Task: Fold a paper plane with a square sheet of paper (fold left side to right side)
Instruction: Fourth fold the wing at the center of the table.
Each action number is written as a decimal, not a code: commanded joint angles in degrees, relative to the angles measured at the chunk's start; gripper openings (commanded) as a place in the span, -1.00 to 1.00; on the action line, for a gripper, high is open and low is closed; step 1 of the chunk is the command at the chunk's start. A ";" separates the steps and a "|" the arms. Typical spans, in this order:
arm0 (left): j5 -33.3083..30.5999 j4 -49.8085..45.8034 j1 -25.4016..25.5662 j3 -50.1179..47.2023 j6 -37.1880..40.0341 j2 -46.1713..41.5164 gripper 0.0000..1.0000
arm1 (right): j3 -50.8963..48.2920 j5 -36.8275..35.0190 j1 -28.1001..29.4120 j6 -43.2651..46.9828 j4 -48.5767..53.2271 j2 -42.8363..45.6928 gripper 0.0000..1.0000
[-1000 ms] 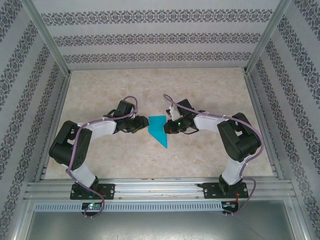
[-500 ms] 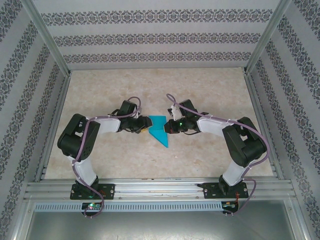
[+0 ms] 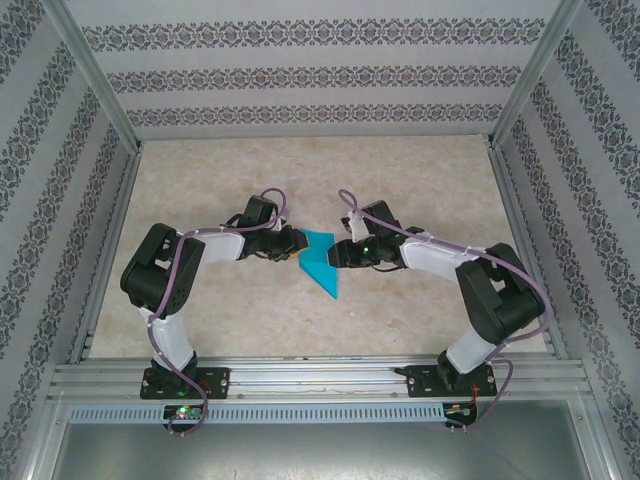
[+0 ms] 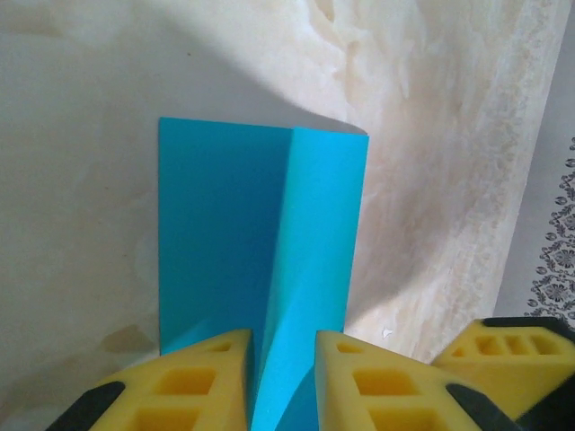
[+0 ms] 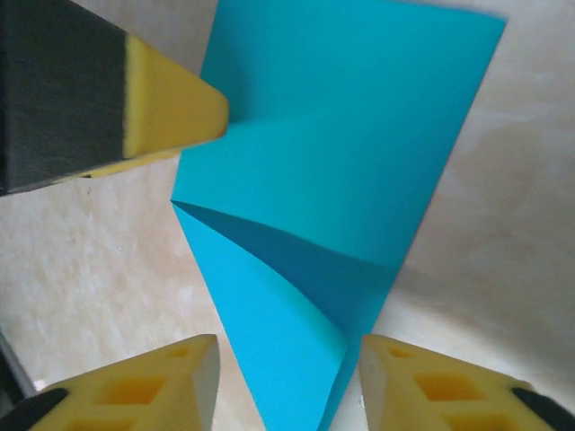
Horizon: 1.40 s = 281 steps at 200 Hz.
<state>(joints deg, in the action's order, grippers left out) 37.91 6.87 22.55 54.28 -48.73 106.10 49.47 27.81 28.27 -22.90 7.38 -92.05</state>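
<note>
- ok so the sheet of paper (image 3: 318, 262) is lying on the surface (image 3: 300, 170) roughly in the middle, right between my two arms. It's bright turquoise and already partly folded
- from overhead it has a straight edge on the far side and narrows to a point on the near side, with the tip aimed back toward my bases and a bit to the right
- my left jaws are at the paper's far left corner, squeezed down to a slim gap
- in the left wrist view a lifted flap of the paper runs into that gap and fills it. There are yellow pads (image 4: 193, 391) on both sides of it, so I'd call that closing in on the flap, not a pinch yet
- a crease runs from the far edge down toward my left jaws. The darker panel left of it lies flat and the lighter panel on the right comes up
- my right jaws are at the paper's right side, standing apart and holding nothing
- right wrist view: the pointed end of the paper sits in the gap between my right fingertips (image 5: 135, 391), and I can't see either one touching it
- same view shows one layer folded over another, with a curved, slightly lifted edge
- a left fingertip (image 5: 171, 112) pokes in from the upper left there, its tip at the paper's edge
- the two sets of jaws are near each other, with just the paper between them
</note>
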 commanded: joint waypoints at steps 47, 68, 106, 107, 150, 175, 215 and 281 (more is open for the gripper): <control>2.42 -4.15 0.79 3.53 -0.50 -3.86 -0.58 | 1.23 -24.42 12.72 1.92 10.70 8.32 -0.05; 2.85 -3.80 0.88 3.38 -1.19 -4.20 -0.58 | 2.61 -32.17 19.15 1.65 12.85 6.22 -0.04; 3.73 -3.73 0.94 3.60 -1.32 -3.89 -0.59 | 4.13 -39.10 24.04 -0.29 14.26 1.46 -0.04; 3.74 -3.72 0.93 3.57 -1.35 -3.93 -0.59 | 4.18 -39.17 24.07 -0.30 14.21 1.40 -0.04; 4.01 -3.67 1.10 3.73 -1.47 -3.54 -0.59 | 5.44 -41.61 25.85 0.46 14.24 -2.09 -0.09; 3.93 -3.72 1.21 4.04 -1.52 -3.38 -0.59 | 6.56 -42.62 26.09 0.70 14.49 -3.54 -0.15; 3.84 -4.02 1.20 4.23 -1.37 -3.19 -0.59 | 7.99 -43.01 26.53 1.66 14.99 -5.47 -0.16; 3.40 -4.58 1.19 3.96 -1.11 -3.36 -0.58 | 9.36 -44.07 26.82 2.49 15.86 -8.14 -0.23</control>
<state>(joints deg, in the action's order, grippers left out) 40.53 3.86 23.24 56.93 -49.80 103.42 57.06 -14.22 54.54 -21.41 21.56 -99.33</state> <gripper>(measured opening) 0.206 0.397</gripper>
